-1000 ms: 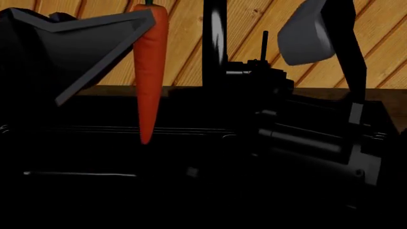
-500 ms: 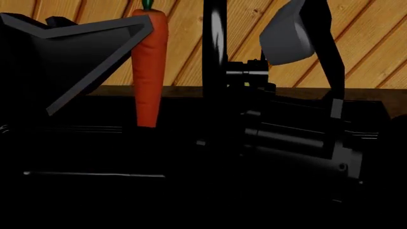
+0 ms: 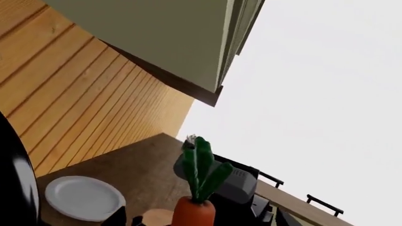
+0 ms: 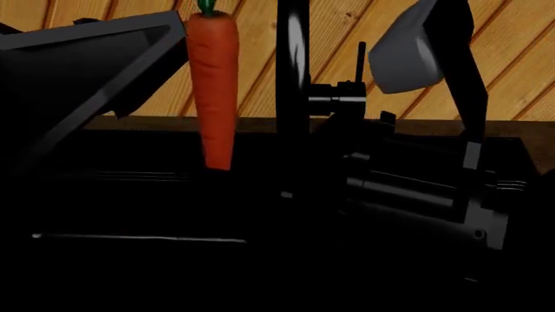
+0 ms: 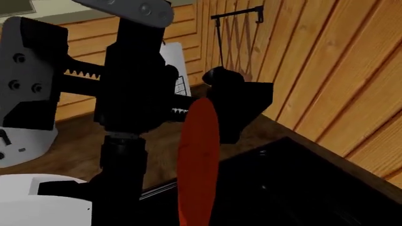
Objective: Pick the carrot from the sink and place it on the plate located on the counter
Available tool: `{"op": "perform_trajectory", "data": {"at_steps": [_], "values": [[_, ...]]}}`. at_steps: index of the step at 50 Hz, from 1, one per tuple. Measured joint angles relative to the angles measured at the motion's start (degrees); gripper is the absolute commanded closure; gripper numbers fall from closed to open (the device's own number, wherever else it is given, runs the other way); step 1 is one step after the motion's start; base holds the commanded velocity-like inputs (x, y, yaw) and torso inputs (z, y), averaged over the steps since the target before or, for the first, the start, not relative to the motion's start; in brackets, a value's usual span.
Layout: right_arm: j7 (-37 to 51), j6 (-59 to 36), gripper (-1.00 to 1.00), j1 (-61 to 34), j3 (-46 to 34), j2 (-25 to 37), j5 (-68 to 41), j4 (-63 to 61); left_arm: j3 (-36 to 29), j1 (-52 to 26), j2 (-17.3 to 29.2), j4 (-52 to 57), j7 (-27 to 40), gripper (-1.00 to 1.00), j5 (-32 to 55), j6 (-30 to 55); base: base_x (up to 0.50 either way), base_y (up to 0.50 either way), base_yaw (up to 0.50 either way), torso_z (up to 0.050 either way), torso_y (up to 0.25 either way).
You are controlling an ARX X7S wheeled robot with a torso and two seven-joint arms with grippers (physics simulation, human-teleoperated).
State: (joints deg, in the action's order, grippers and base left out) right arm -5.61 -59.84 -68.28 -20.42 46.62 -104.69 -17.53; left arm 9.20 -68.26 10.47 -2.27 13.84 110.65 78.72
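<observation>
The orange carrot (image 4: 213, 91) is held upright near its thin end by my right gripper above the black sink (image 4: 130, 208), its tip hidden. My left gripper (image 4: 186, 45) is open beside the carrot near its green top. In the left wrist view the carrot (image 3: 195, 214) and its leaves rise between the jaws. The right wrist view shows the carrot (image 5: 198, 160) beside a black finger (image 5: 242, 110) of the left gripper. The white plate (image 3: 82, 197) lies on the brown counter (image 3: 144, 165), bare. My right arm (image 4: 433, 182) stands at the right; its fingers are lost in the dark.
A tall black faucet (image 4: 292, 65) rises just right of the carrot. A grey appliance (image 3: 236, 183) and a small round tan object (image 3: 157, 217) sit on the counter near the plate. Wood-plank wall (image 4: 251, 58) runs behind the sink. A wire rack (image 5: 236, 42) hangs on it.
The carrot has tilted a little, its lower end shifted right, and the left gripper has drawn away left. The right arm swung left, then back right.
</observation>
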Motion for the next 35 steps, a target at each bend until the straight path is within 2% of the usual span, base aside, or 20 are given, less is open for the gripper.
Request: {"op": "perform_trajectory", "data": {"at_steps": [14,26,35], "values": [[5.4,1.2,1.00,3.1,2.5,5.9,-4.0,-5.8,0.8,0.1,2.6,1.0,0.0,-1.00,-0.4,-1.8,0.00,0.00,0.00,0.000,0.000],[17.0,2.9,1.00,3.2,3.1,12.6,-11.9,-12.3,3.0,2.4,4.8,3.8,-0.4,-1.00,-1.0,-3.2,0.00,0.00,0.00,0.000,0.000],[25.2,5.5,1.00,3.5,4.5,19.6,-19.5,-17.3,3.8,4.1,6.0,4.4,-3.3,-1.00,-6.0,-4.5,0.00,0.00,0.00,0.000,0.000]]}}
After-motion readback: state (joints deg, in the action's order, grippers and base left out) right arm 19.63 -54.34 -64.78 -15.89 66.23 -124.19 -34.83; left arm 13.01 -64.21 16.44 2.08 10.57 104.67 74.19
